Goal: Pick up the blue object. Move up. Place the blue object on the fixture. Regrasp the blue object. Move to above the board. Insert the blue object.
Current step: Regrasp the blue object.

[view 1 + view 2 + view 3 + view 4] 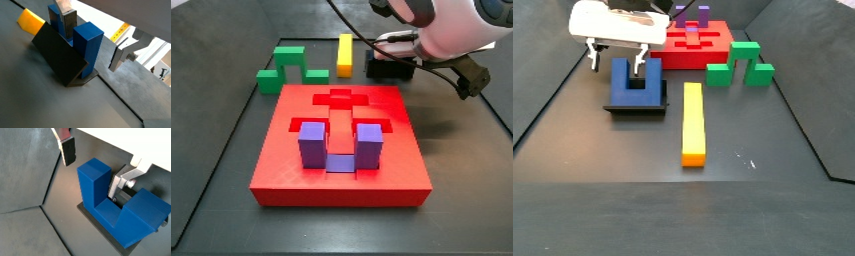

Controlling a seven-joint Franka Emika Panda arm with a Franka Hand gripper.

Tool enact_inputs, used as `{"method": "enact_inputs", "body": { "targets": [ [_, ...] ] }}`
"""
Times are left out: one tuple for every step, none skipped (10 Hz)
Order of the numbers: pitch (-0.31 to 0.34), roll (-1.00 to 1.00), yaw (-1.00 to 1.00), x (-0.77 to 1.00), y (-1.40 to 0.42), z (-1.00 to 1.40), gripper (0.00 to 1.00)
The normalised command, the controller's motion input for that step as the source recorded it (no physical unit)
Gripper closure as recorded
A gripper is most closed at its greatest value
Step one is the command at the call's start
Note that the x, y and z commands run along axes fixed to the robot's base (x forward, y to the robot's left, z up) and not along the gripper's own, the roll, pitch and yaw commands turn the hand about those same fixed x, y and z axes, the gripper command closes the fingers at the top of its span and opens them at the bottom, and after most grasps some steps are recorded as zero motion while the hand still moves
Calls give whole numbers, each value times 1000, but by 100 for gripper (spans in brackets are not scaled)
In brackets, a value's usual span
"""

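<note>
The blue object (87,44) (133,215) (632,88) is a dark blue U-shaped block, and it rests on the black fixture (59,56) (633,106) with its prongs up. My gripper (93,50) (90,178) (617,67) is open and straddles one prong. One silver finger (124,182) stands in the gap of the U close to that prong, while the dark-padded finger (67,151) stands clear of it on the outer side. The red board (291,172) (680,57) lies beyond the fixture. In a side view the arm hides the blue object on the fixture (389,68).
A purple U-shaped block (338,146) (695,14) sits in a recess of the board. A green arch-shaped block (286,68) (740,66) lies beside the board. A long yellow bar (691,122) (345,55) (30,21) lies on the floor next to the fixture.
</note>
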Motion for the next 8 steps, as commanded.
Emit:
{"method": "enact_inputs", "body": {
  "targets": [
    [20, 0, 0, 40, 123, 0, 0],
    [14, 0, 0, 0, 57, 0, 0],
    [0, 17, 0, 0, 0, 0, 0],
    [-46, 111, 0, -74, 0, 0, 0],
    [0, 0, 0, 0, 0, 0, 100],
    [0, 0, 0, 0, 0, 0, 100],
    [0, 0, 0, 0, 0, 0, 100],
    [0, 0, 0, 0, 0, 0, 100]
  ]
}}
